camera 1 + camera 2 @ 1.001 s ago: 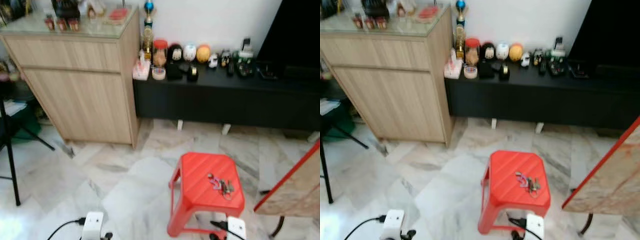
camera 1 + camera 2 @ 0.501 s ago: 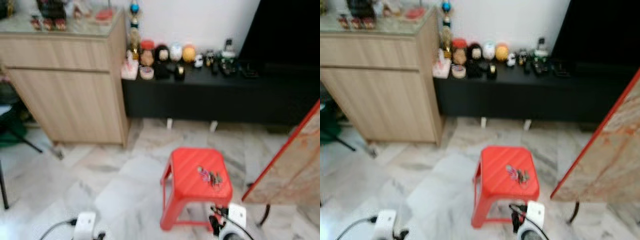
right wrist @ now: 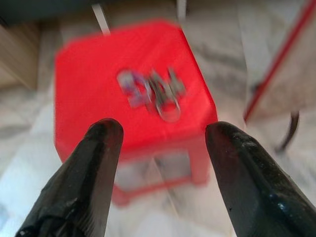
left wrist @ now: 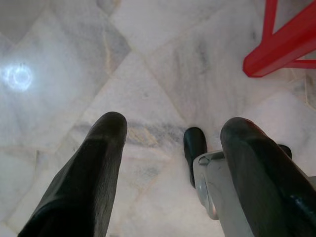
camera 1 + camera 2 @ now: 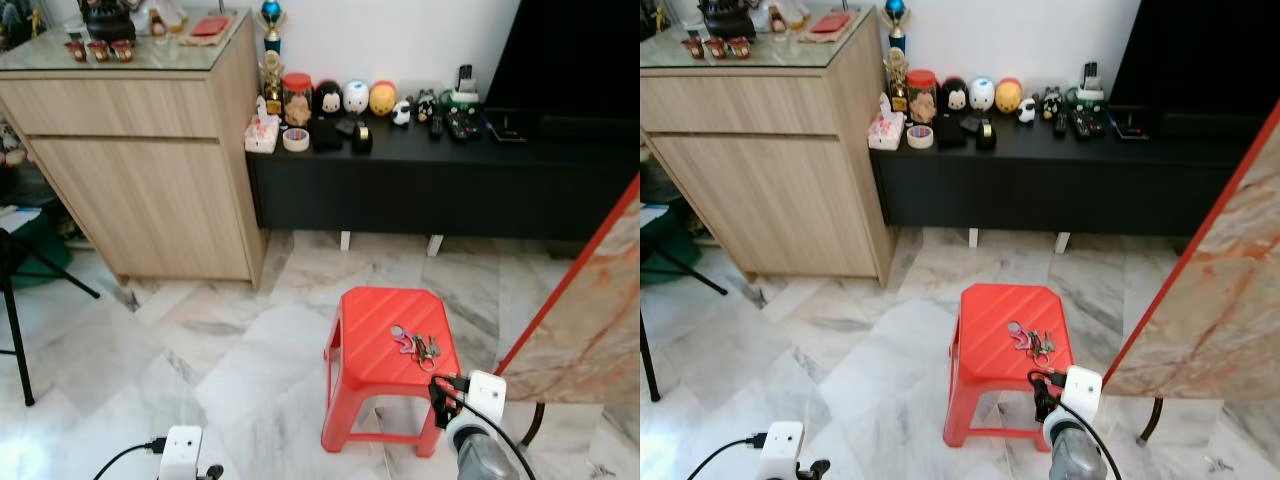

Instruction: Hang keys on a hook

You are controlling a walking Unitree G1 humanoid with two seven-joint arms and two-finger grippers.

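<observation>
Marble floor (image 5: 230, 350) of a living room, with a wooden cabinet (image 5: 140, 160) at 10 o'clock and a long black TV console (image 5: 430, 185) at 12 to 2 o'clock carrying small toys, a jar and remotes. Red plastic stool (image 5: 390, 365) sits just right of centre, low in the head views. Keys (image 5: 415, 346) lie in a bunch on the stool's seat, toward its right side.

Versus half a second ago the head views are sharp rather than blurred and the whole scene has shifted, so the camera moved; the keys lie on the same part of the seat. The right arm's wrist unit shows higher up than before, at 5 o'clock, just beside the stool's front right corner.

Right gripper (image 3: 160, 143) is wide open and empty, its fingers (image 3: 96, 163) apart, pointed at the stool with the keys between them but not touching. That view is motion-blurred, so single keys are hard to make out. Left gripper (image 4: 173, 158) hangs wide open over bare floor, with a stool leg at the frame edge.

Marble-patterned board with a red edge (image 5: 590, 320) at 4 o'clock is cut off by the frame. No hook can be made out.
</observation>
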